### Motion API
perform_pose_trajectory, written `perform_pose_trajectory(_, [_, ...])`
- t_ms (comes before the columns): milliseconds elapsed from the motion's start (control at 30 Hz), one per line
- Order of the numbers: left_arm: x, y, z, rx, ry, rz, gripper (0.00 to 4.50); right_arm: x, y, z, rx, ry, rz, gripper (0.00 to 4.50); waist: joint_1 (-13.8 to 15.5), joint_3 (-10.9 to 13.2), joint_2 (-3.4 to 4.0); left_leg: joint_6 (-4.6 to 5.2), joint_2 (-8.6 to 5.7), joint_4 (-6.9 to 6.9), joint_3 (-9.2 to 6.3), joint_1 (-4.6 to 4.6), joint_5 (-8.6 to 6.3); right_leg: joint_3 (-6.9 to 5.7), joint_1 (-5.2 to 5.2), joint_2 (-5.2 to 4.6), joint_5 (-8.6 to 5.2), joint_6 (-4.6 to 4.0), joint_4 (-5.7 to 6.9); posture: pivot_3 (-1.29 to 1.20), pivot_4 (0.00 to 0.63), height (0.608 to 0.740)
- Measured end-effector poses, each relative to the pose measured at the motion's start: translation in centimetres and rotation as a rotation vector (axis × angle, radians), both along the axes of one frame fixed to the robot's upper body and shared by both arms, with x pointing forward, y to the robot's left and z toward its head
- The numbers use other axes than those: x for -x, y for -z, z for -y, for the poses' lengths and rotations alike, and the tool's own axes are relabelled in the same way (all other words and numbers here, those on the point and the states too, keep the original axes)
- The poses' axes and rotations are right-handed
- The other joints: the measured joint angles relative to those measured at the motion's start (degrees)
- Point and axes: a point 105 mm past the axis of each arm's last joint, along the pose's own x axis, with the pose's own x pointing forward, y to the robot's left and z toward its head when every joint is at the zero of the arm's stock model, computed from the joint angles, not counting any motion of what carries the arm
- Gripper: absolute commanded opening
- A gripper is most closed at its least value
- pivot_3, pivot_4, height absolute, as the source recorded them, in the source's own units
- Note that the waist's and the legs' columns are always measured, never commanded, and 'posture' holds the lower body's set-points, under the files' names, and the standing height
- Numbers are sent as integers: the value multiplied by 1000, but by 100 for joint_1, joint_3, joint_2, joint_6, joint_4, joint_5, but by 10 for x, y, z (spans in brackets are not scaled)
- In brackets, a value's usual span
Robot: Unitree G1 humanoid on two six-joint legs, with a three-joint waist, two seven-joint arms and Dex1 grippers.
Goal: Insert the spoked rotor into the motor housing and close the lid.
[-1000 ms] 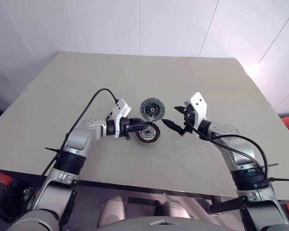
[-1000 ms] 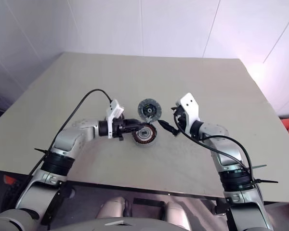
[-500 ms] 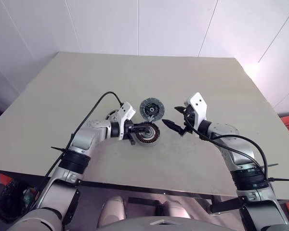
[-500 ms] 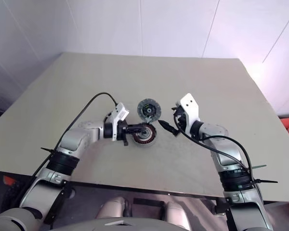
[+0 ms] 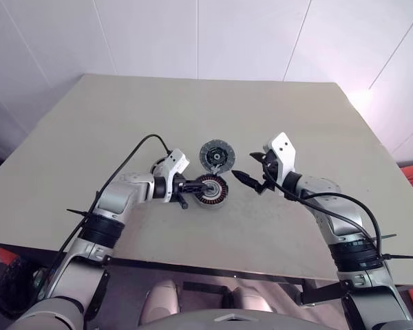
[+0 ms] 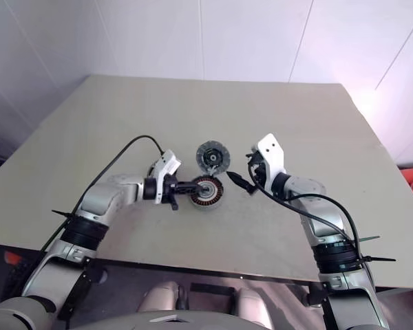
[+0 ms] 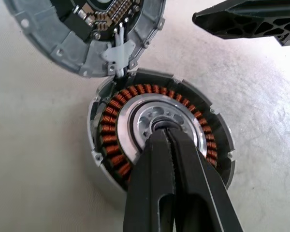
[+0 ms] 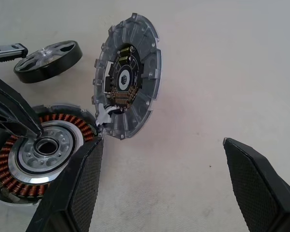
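Right now your motor housing (image 7: 159,140) sits on the table (image 5: 261,124), its copper windings bare, with the left gripper (image 7: 163,133) pressed together, its tips at the silver hub. The lid (image 8: 128,75) stands tilted just beside the housing (joined at its rim). Beyond it, the spoked rotor (image 8: 48,60) lies flat. Your right gripper (image 8: 159,183) hangs spread wide near the housing.

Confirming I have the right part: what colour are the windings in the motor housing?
Copper-orange, ringing the silver centre of the motor housing; clearest in the left wrist view.
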Motion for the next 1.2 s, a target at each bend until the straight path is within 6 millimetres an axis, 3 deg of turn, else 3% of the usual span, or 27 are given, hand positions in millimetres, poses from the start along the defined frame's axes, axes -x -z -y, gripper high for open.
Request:
perform_pose_trajectory(200, [-1,-3,3,26,-10,-10,60,-2,-4,-2,-3,-1,13,4500,0,1,1,0,-1,0,-1,0,0,-1,0,-1,0,0,0,0,0,740])
perform_pose_trajectory(400, [-10,-29,13,93,10,31,60,-3,-5,-2,-4,-1,17,4500,6,1,1,1,-2,0,-1,-1,0,-2,1,-3,0,0,0,0,0,740])
perform_pose_trajectory(800, [1,-7,13,9,60,-64,60,-4,-5,-1,-2,15,21,4500,1,2,3,1,-2,-2,-3,-3,0,-4,-1,-3,-3,-2,0,0,0,740])
perform_pose_trajectory(1200, [-1,-3,6,-20,44,-72,60,-8,-4,1,-4,44,29,4500,1,2,3,1,-4,-2,-4,-3,0,-4,0,-4,-3,-2,0,0,0,740])
